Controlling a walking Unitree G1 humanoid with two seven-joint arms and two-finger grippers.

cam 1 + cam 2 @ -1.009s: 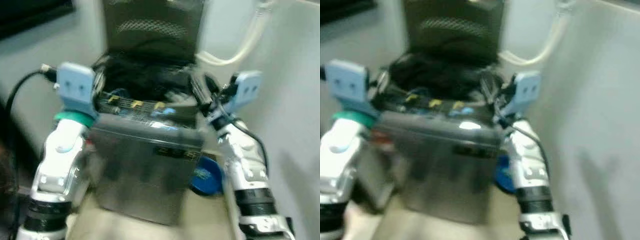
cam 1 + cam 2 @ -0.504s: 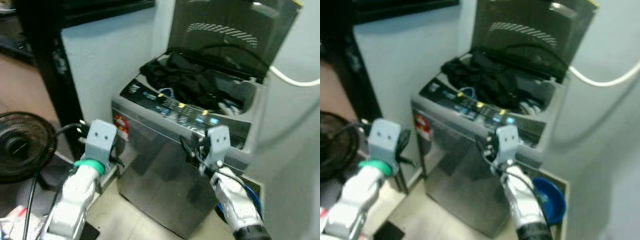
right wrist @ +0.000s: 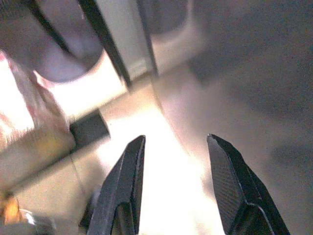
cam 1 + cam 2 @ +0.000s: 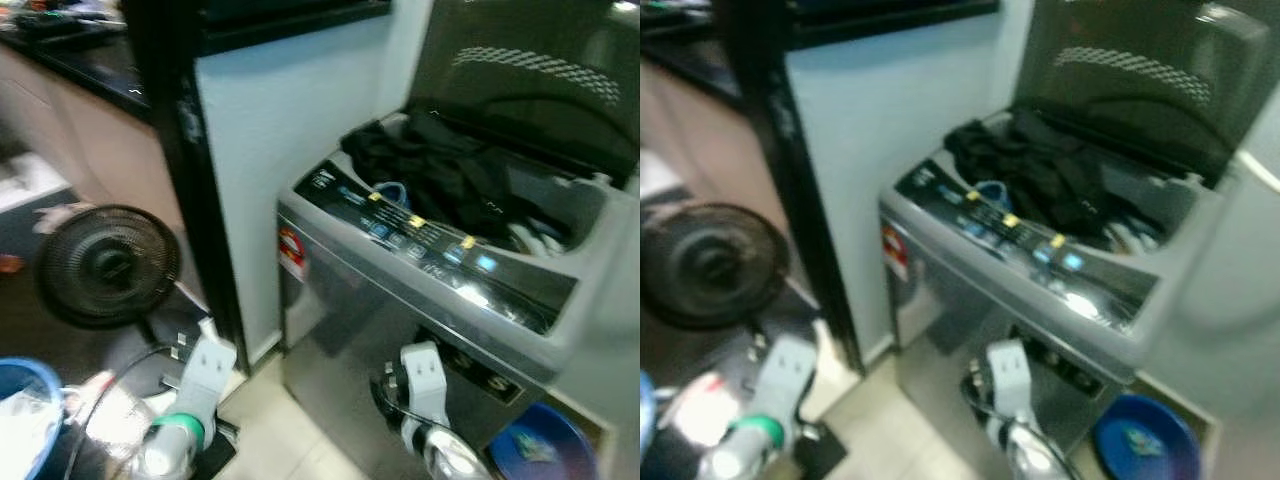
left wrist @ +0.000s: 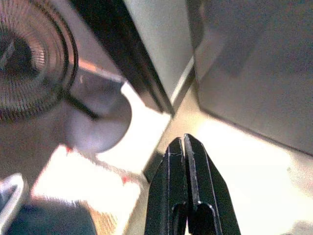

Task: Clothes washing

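Observation:
A silver top-loading washing machine (image 4: 400, 330) stands with its dark lid (image 4: 530, 80) raised. Black clothes (image 4: 440, 170) are heaped in its drum opening, behind the control panel (image 4: 420, 235). Both arms hang low in front of the machine. My left gripper (image 5: 183, 140) is shut with nothing in it, pointing at the pale floor near the machine's base. My right gripper (image 3: 176, 142) is open and empty, also above the floor by the machine's front. The left wrist (image 4: 205, 372) and the right wrist (image 4: 420, 378) sit at the bottom of the eye views.
A black floor fan (image 4: 105, 265) stands left of the machine, beside a dark door frame (image 4: 190, 180). A blue basin (image 4: 540, 450) lies on the floor at the machine's right. A blue bucket (image 4: 25, 420) with white contents sits at the lower left.
The view has swung left. Both arms have dropped from the machine's rim to low in front of its base.

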